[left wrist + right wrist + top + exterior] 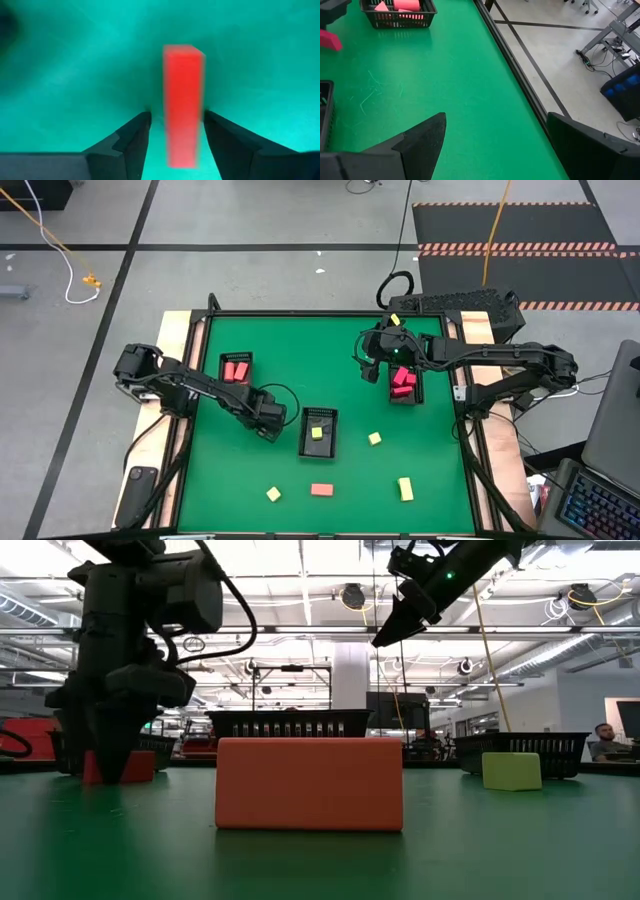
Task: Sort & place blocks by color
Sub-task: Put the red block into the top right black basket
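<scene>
Although your left gripper [271,423] sits low over the green mat [340,480] just left of the middle tray [318,432], the overhead camera hides what lies under it; only the wrist camera shows a red bar block [183,100] standing between the two dark fingers [127,142], jaws spread to either side with slim gaps, not yet pinching it. From table height that block [118,767] peeks out half covered behind the fingertips. Your right gripper [393,358] hangs above the far right tray [405,385], jaws wide apart and holding nothing. You can see slotted black plastic trays with matte, foam-like blocks: red pieces in the far left tray [236,367], pink ones at the right, one yellow in the middle. Loose near the front lie a salmon bar [321,489] and three pale yellow pieces [405,488]. Your table-level camera has that salmon bar [309,783] large in its middle
</scene>
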`<state>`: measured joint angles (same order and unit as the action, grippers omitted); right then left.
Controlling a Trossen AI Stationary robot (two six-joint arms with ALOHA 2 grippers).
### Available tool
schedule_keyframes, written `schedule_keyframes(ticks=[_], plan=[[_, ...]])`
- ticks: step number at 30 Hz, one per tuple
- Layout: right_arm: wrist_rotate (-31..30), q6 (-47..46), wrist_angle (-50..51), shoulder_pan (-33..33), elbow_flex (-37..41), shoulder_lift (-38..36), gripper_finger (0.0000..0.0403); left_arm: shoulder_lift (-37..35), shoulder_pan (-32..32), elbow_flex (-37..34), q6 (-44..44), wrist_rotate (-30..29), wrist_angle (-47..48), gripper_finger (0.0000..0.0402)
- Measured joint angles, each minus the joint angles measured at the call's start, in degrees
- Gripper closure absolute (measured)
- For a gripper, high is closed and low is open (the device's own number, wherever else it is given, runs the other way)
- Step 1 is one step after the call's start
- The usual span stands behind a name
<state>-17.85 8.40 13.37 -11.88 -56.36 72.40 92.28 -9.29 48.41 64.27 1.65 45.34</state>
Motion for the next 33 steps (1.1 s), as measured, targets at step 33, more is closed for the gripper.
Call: schedule_keyframes(ticks=[33], plan=[[3.0, -4.4, -1.6, 0.4, 0.0, 0.0, 0.0062, -5.1, 7.3, 12.9, -35.7, -14.2, -15.5, 0.0345]])
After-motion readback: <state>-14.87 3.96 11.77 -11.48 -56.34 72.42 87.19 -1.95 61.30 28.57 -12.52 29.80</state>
